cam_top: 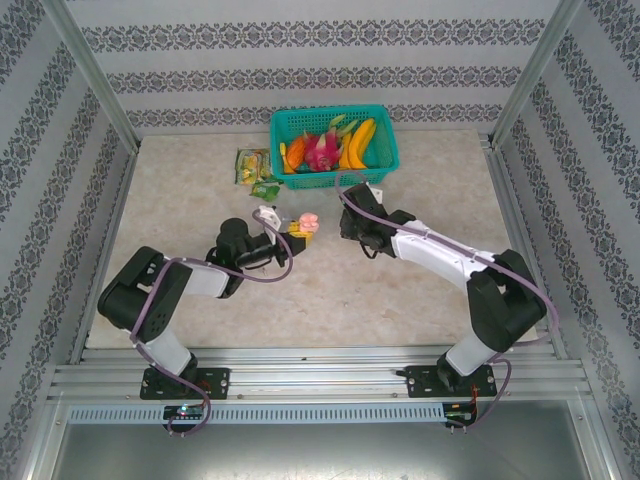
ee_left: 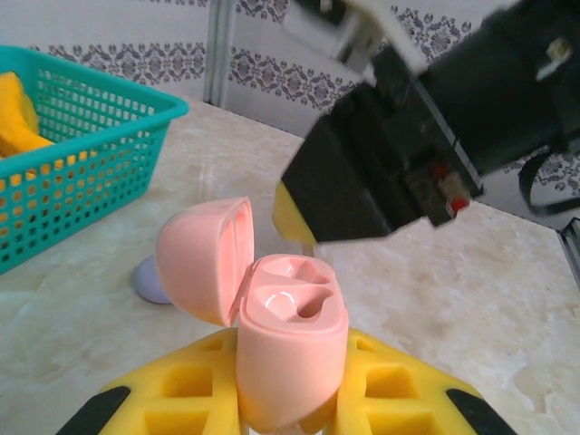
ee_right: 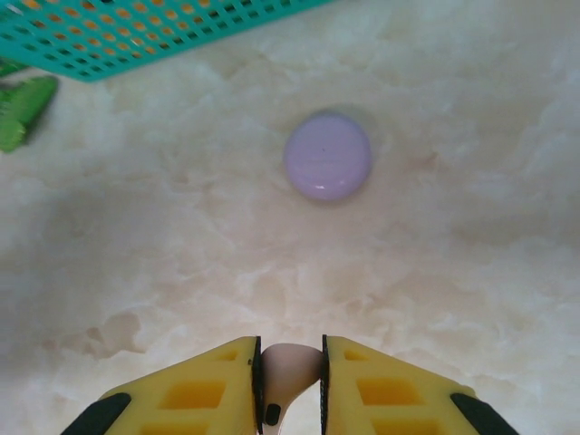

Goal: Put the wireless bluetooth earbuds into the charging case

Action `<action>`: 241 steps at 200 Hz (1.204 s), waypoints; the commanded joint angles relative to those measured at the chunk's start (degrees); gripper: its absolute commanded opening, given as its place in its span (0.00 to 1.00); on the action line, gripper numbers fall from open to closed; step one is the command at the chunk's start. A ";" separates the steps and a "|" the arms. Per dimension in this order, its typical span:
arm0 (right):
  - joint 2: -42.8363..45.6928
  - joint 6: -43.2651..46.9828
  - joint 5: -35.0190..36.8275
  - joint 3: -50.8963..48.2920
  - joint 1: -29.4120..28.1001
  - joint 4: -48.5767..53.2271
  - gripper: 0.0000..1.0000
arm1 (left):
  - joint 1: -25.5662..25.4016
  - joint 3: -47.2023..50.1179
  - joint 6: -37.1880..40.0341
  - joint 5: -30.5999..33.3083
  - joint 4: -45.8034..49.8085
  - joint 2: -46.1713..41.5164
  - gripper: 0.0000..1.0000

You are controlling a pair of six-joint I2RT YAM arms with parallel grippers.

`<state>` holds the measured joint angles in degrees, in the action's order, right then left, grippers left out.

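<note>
My left gripper (ee_left: 292, 385) is shut on the pale pink charging case (ee_left: 290, 349), which stands upright between the yellow fingers (ee_left: 181, 399). Its lid (ee_left: 201, 258) hangs open to the left, and both wells look empty. From above, the case (cam_top: 307, 224) sits at the table's middle in the left gripper (cam_top: 293, 229). My right gripper (ee_right: 290, 344) is shut on a pale pink earbud (ee_right: 294, 364), stem pointing down, above bare table. The right gripper (cam_top: 350, 212) hovers just right of the case, and its black body (ee_left: 399, 154) looms over the open case.
A lilac round case (ee_right: 328, 156) lies shut on the table beyond the right gripper, and shows behind the pink lid (ee_left: 149, 281). The teal basket (cam_top: 385, 150) of toy fruit stands at the back. Small green packets (cam_top: 255, 170) lie left of it.
</note>
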<state>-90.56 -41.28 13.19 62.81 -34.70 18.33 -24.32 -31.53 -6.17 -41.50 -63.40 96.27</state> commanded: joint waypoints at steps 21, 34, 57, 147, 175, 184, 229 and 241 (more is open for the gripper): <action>6.76 3.76 0.15 -1.10 0.95 -2.01 0.24 | -2.25 -2.73 1.77 -1.75 -5.82 2.71 0.00; 8.41 4.48 -0.10 -1.25 0.99 -2.65 0.24 | -2.80 -3.25 1.93 -0.80 -6.45 3.29 0.00; 10.89 5.41 -1.07 -1.28 1.04 -3.80 0.24 | -4.00 -3.88 3.23 2.48 -7.18 3.65 0.00; 17.81 7.77 -3.62 -0.99 0.79 -7.14 0.24 | -10.98 -7.79 15.90 23.72 -8.42 3.38 0.00; 18.45 9.34 -3.88 -0.62 -0.19 -8.20 0.24 | -11.87 -10.12 17.28 24.84 -7.38 4.04 0.00; 18.74 10.23 -3.81 -0.80 -0.62 -8.95 0.24 | -11.90 -10.43 17.05 24.82 -7.99 4.38 0.00; 20.33 14.89 -4.26 -3.21 -2.62 -14.29 0.24 | -12.03 -11.36 16.46 24.66 -8.25 4.80 0.00; 20.43 15.47 -5.07 -4.08 -2.76 -16.14 0.24 | -12.07 -11.48 16.38 24.42 -8.16 4.81 0.00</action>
<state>-71.55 -29.28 9.56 60.71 -36.93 7.51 -35.70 -41.50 9.04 -17.43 -68.82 100.62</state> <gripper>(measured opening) 0.244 0.217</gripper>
